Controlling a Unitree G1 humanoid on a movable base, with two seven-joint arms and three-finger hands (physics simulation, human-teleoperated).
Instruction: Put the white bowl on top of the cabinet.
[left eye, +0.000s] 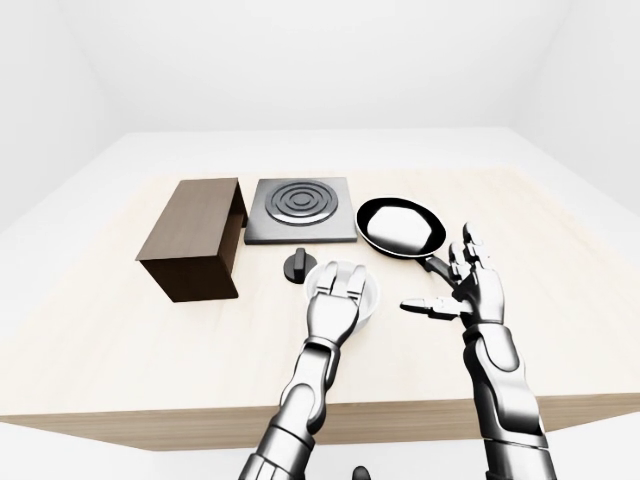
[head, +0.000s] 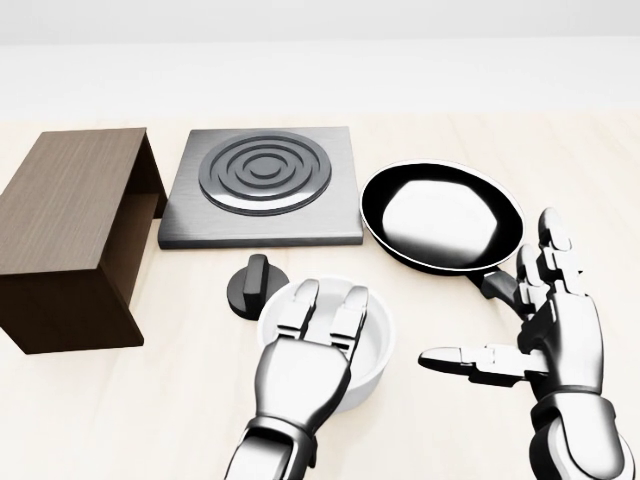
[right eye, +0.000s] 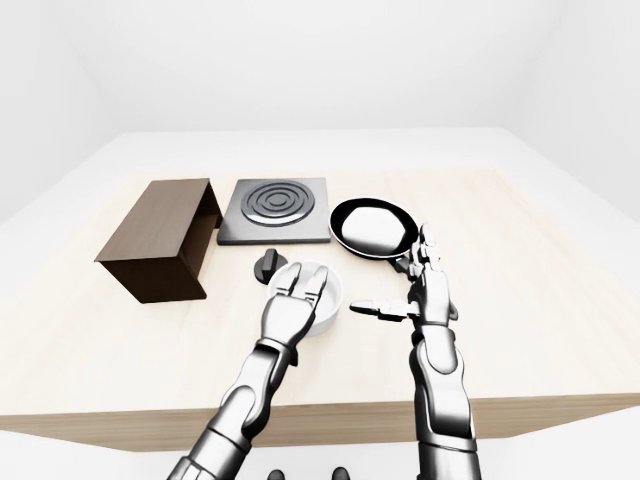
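- Head view is a tight crop: both hands, bowl, knob, pan, hob, cabinet. The far table edge and the wall behind it show at the top. The eye views add both forearms, the near table edge and the room.
- Left hand (head: 300, 372): palm down over the white bowl (head: 375, 345), fingers (head: 301, 306) straight and extended across the bowl's opening, tips reaching its rim at 12 o'clock. Fingers apart, not curled round the rim. Can't tell if the palm touches the bowl.
- Right hand (head: 553, 338): spread wide, holding nothing. Thumb sticks out toward 9 o'clock, pointing at the bowl with a clear gap; the other fingers point up to 12 o'clock, beside the pan handle.
- White bowl: sits on the table, upright, mostly hidden under the left hand; its right side and part of the inside show.
- Black round knob (head: 253, 285): just beside the bowl at its 10 o'clock. Whether they touch is unclear.
- Black frying pan (head: 441, 218): at the bowl's 1 o'clock, bright glare in its base; handle runs to 5 o'clock toward the right hand.
- Grey square hob plate (head: 262, 187) with concentric rings: at the bowl's 11 o'clock, near the pan's left rim.
- Dark wood cabinet (head: 70, 235): at 9–10 o'clock from the bowl, well apart, left of the hob. Flat top; open side faces the hob.
- Table (left eye: 120, 350): pale wood, near edge visible in the eye views.
- Room: plain white walls (left eye: 300, 60), white floor.
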